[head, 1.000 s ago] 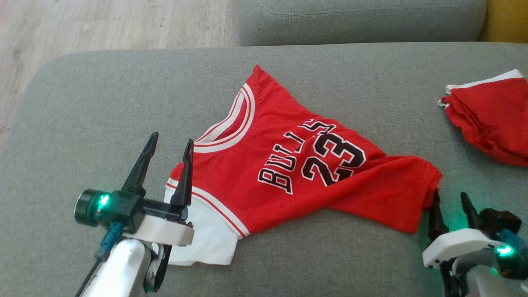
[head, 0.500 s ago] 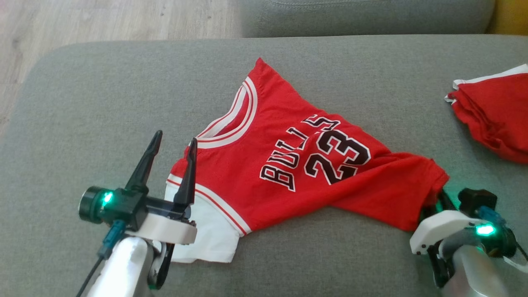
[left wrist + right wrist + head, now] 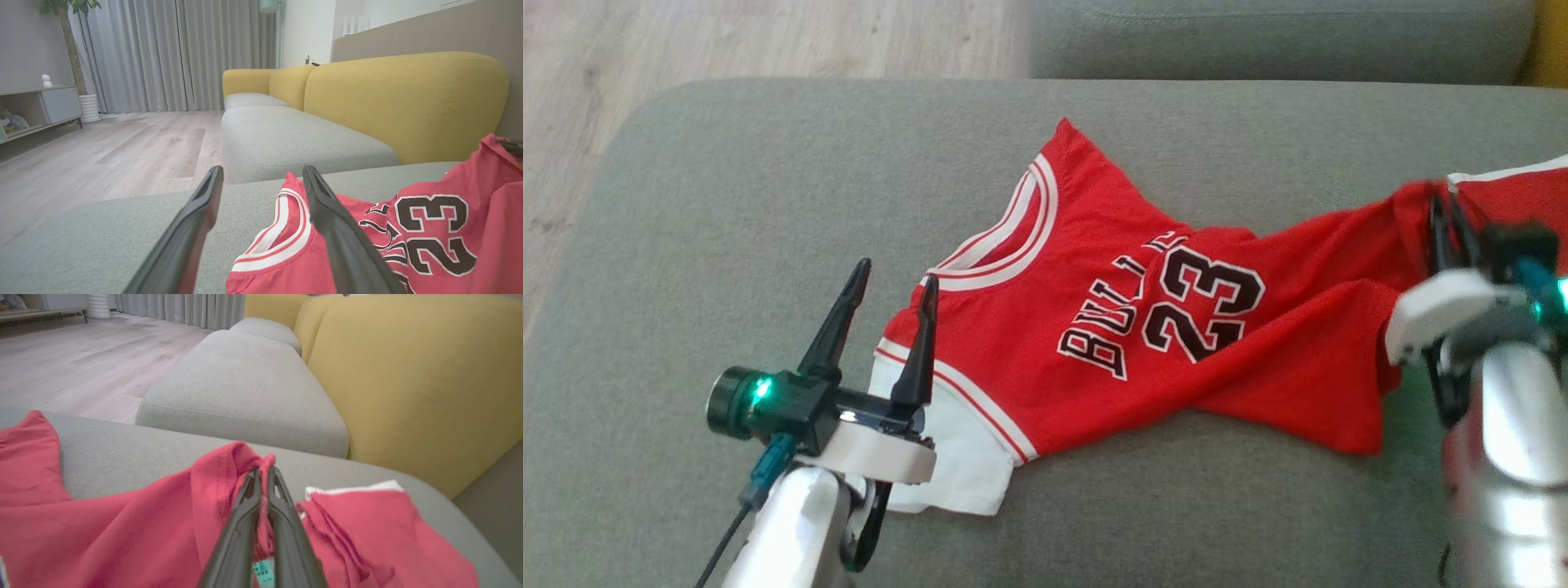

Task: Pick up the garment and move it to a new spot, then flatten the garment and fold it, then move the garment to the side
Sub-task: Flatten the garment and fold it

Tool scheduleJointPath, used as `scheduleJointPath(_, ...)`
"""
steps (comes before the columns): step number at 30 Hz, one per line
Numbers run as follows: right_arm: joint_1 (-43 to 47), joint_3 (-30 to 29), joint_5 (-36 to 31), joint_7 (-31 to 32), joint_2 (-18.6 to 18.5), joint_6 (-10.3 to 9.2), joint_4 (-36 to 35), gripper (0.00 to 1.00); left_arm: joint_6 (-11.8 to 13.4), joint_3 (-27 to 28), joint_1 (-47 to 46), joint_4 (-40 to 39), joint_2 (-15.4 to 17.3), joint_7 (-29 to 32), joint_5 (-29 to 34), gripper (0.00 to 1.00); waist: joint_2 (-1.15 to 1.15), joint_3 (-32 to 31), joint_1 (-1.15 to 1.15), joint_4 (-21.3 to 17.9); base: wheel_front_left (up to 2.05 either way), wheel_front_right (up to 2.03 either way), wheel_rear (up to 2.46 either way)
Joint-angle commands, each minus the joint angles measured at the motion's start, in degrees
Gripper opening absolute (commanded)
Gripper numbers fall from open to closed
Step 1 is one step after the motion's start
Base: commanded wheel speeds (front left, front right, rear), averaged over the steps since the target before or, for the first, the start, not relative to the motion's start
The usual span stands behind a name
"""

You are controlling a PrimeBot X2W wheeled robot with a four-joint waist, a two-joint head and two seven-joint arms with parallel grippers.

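The garment is a red jersey with white trim, lettered "BULLS 23", lying on a grey sofa seat. My right gripper is shut on the garment's hem corner and holds it lifted at the right; in the right wrist view the red cloth is pinched between the closed fingers of the right gripper. My left gripper stands open just left of the collar, its right finger over the shoulder edge. In the left wrist view the left gripper frames the collar without holding anything.
A second red and white garment lies folded at the seat's right end, just beyond my right gripper. A yellow backrest rises behind it. Another grey seat cushion lies ahead, and wooden floor lies off the far left.
My right gripper has closed on the garment's hem corner and carried it up and away from me, stretching the cloth to the right. The left gripper stays open in place. The camera shifted slightly.
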Motion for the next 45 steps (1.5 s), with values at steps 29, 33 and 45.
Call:
scheduleJointPath(29,-32.5,10.3,-7.5,-3.0,-16.0,-0.04,16.4,1.0,-2.3,2.9,-7.6,-2.6,-3.7,-0.5,1.1,1.0,0.0,8.2,0.0,9.6,0.0,0.0,0.0)
scheduleJointPath(33,-30.8,8.3,-6.7,-6.0,-14.1,-0.04,17.2,1.0,-2.2,3.3,-7.3,-2.5,-3.7,-0.5,1.3,1.0,0.0,6.8,0.0,8.3,0.0,0.0,0.0)
scheduleJointPath(45,-13.7,2.1,2.7,-11.5,-2.0,-0.04,6.6,1.0,-1.9,4.4,-4.0,-2.4,-3.7,-0.5,1.9,1.0,0.0,0.4,0.0,1.5,0.0,0.0,0.0)
